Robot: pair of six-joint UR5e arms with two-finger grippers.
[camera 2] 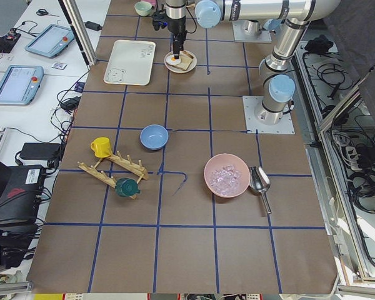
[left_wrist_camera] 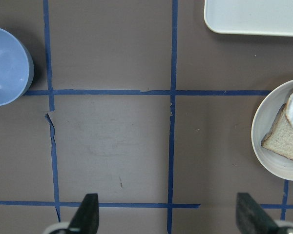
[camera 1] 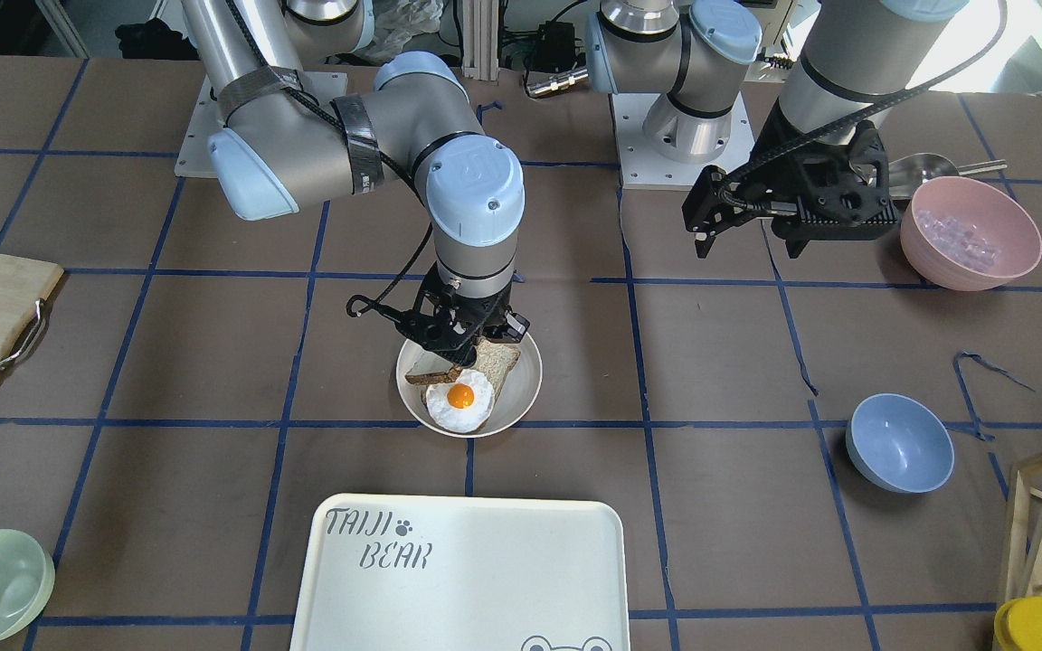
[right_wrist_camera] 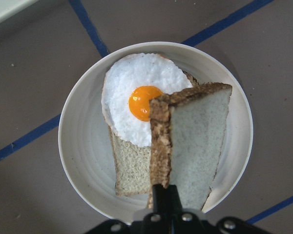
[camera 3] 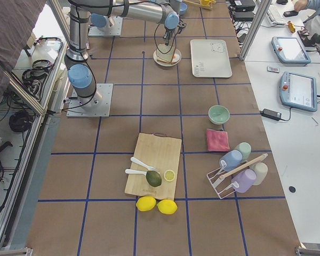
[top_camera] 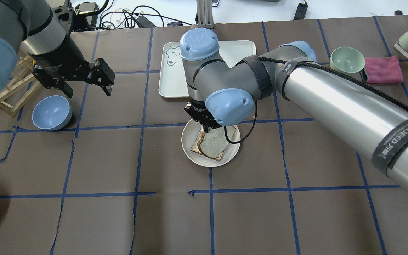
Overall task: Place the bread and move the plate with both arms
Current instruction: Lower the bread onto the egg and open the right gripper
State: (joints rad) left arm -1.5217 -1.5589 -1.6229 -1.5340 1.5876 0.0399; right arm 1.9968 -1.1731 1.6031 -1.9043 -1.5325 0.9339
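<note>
Plate (right_wrist_camera: 73,161) holds tan slice (right_wrist_camera: 129,168) w/ fried egg (right_wrist_camera: 136,85); right gripper (camera 1: 459,348) pinches bread (right_wrist_camera: 198,141) over it, maybe touching; left gripper (left_wrist_camera: 168,212) spread.

The right gripper (camera 1: 459,348) holds the bread (camera 1: 433,371) with the dark crust over the plate (camera 1: 528,384), right by the fried egg (camera 1: 459,398) on a paler slice (camera 1: 497,362). The left gripper (camera 1: 747,237) hangs above the counter (camera 1: 213,362) near the pink bowl (camera 1: 970,232), jaws apart.

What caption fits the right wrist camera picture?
Right gripper holds the bread over the egg and slice on the plate.
</note>
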